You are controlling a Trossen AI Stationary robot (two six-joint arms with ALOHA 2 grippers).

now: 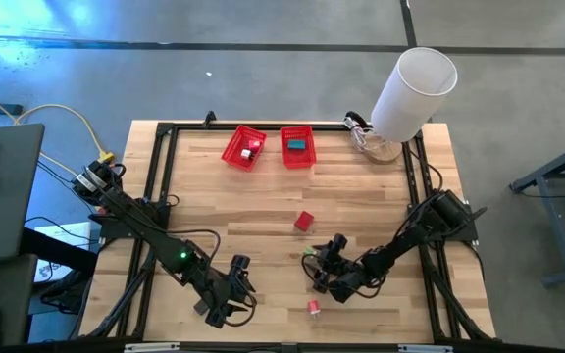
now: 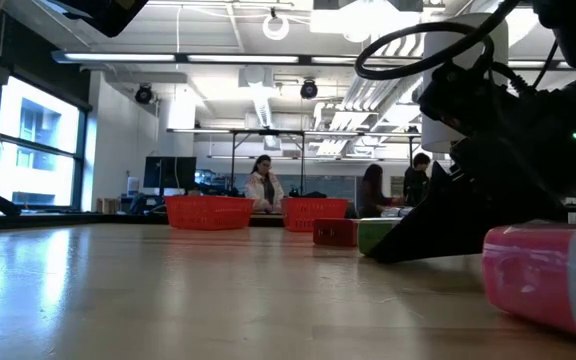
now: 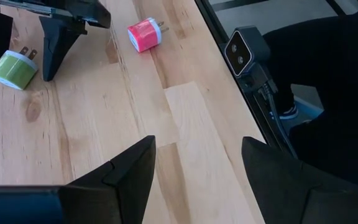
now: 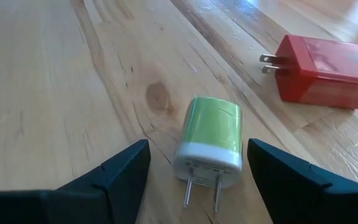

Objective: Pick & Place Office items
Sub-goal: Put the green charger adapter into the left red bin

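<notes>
A green plug-in block (image 4: 211, 134) lies on its side on the wooden table (image 1: 263, 206), prongs toward my right wrist. My right gripper (image 4: 197, 146) is open and low, with one finger on either side of the block and a gap on both sides. A red block (image 4: 325, 71) lies just beyond it. A pink block (image 1: 314, 307) lies nearer the front edge. My left gripper (image 3: 197, 142) hangs open over bare wood at the front left (image 1: 229, 294). Two red mesh baskets (image 1: 244, 147) (image 1: 298, 147) at the back hold small pieces.
A big white cylinder (image 1: 415, 88) stands at the back right corner. A black frame (image 1: 165, 176) runs around the table's edges. A small camera (image 3: 244, 53) sits at the front edge. Bare wood lies between the baskets and the arms.
</notes>
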